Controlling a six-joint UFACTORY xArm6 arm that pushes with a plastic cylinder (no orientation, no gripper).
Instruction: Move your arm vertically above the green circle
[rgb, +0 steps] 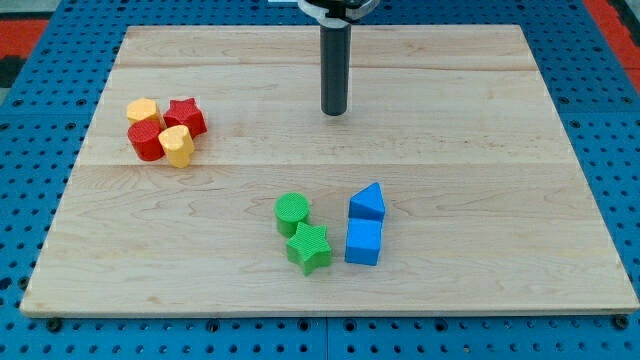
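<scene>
The green circle (292, 212) lies on the wooden board (480, 150) a little below its middle. A green star (309, 248) touches it at its lower right. My tip (333, 112) is the lower end of the dark rod that comes down from the view's top centre. The tip stands well above the green circle in the view and slightly to its right, with bare board between them. It touches no block.
A blue triangle-topped block (367, 202) and a blue cube (363, 242) sit right of the green blocks. At the view's left a yellow block (143, 110), a red star (185, 116), a red cylinder (146, 141) and a yellow heart (177, 145) are clustered.
</scene>
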